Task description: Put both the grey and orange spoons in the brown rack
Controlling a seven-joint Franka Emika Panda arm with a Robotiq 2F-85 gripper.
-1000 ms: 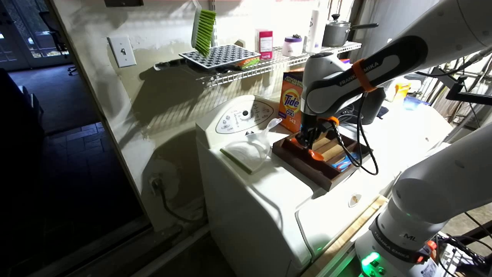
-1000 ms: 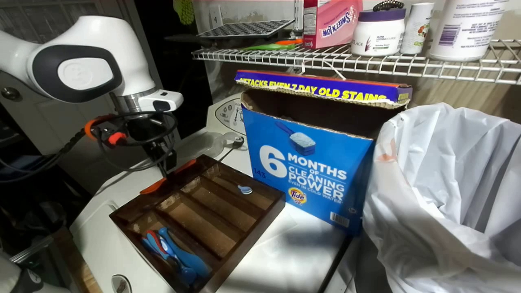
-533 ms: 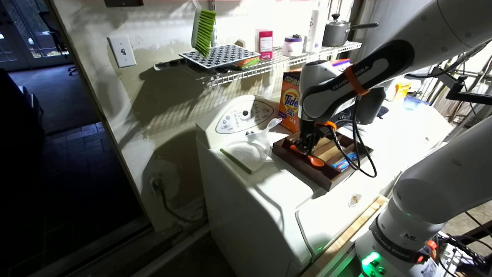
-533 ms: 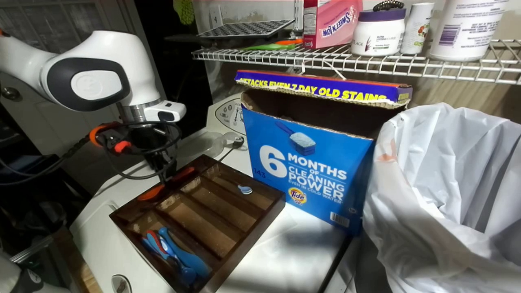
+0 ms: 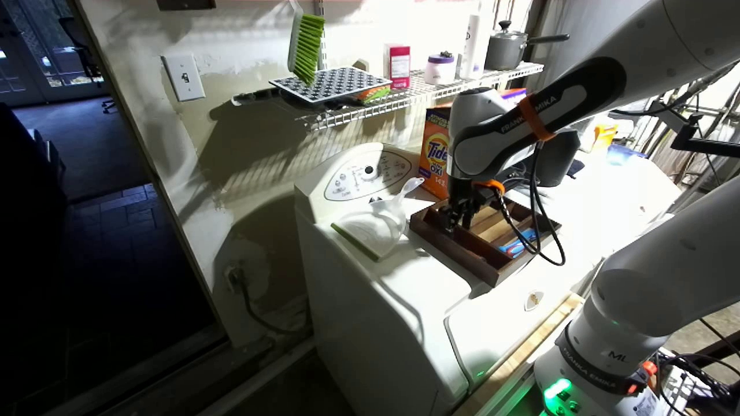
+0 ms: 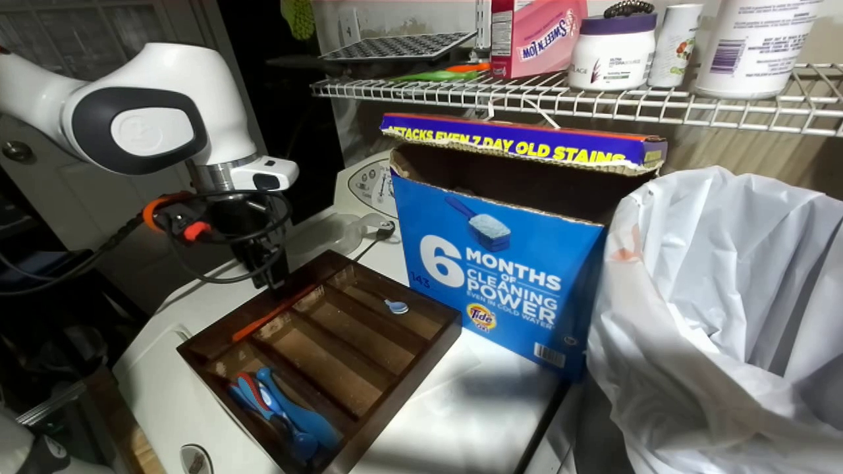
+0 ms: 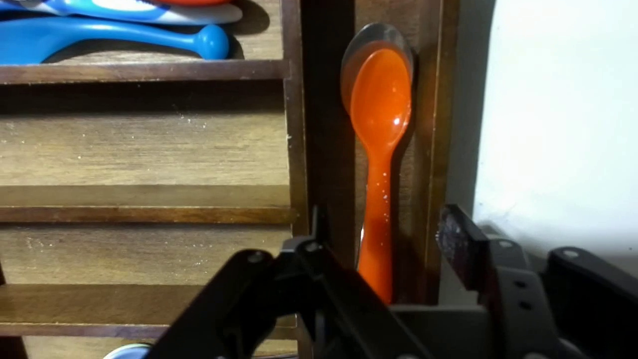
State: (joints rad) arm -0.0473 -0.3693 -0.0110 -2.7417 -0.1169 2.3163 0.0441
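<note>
The orange spoon lay in the brown rack, in the long edge compartment, over the grey spoon, whose bowl rim poked out past it. Handle ran back toward the gripper, between its fingers; bowl pointed away. Long axis followed the compartment, square to the line from finger to finger. Fingers stood apart, nothing clamped; we couldn't tell how high they were over the handle, nor whether either touched the divider or the outer wall.

We judged both spoons in, so the next move likely called for a straight lift; going sideways could snag a wall and drag the rack. Rack sat on the white appliance, detergent box just beside it, blue utensils in a neighbouring compartment.
</note>
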